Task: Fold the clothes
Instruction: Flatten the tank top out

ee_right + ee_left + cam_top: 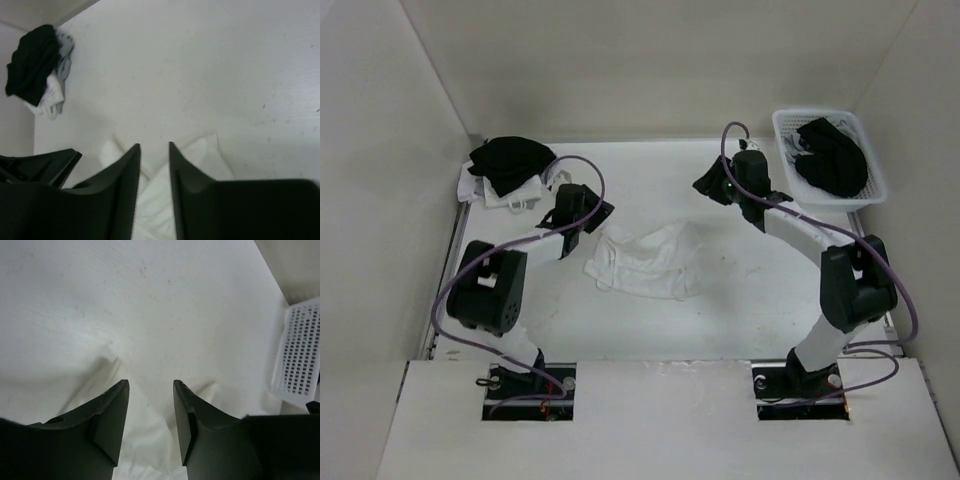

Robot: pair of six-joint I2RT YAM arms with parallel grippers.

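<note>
Bolted side by side at the near edge of the table (650, 180), the left arm (490, 290) and the right arm (850, 290) reach away from us; purple cables (445, 300) loop along both. Between them, about mid-table, lie the clothes (645, 260), a thin white top, rumpled and partly doubled over itself; it rests on the tabletop and neither arm holds it.

At the top's far left corner we find the left gripper (150, 385); in its wrist view the jaws stand well apart with nothing between them, and white fabric shows beneath them and through the gap; whether the fingertips touch the cloth we cannot tell. Off the far right side of the top, a little apart from it in the overhead view, hangs the right gripper (154, 146); its jaws are parted by a narrow gap and grip nothing; the bare table and the edge of the white fabric show through that gap.

Farther back, in the far left corner, we see a pile (510, 165) of black cloth lying on white pieces; in the far right corner stands a white perforated basket (780, 125) with black garments (832, 160) in it, well apart from the top.
</note>
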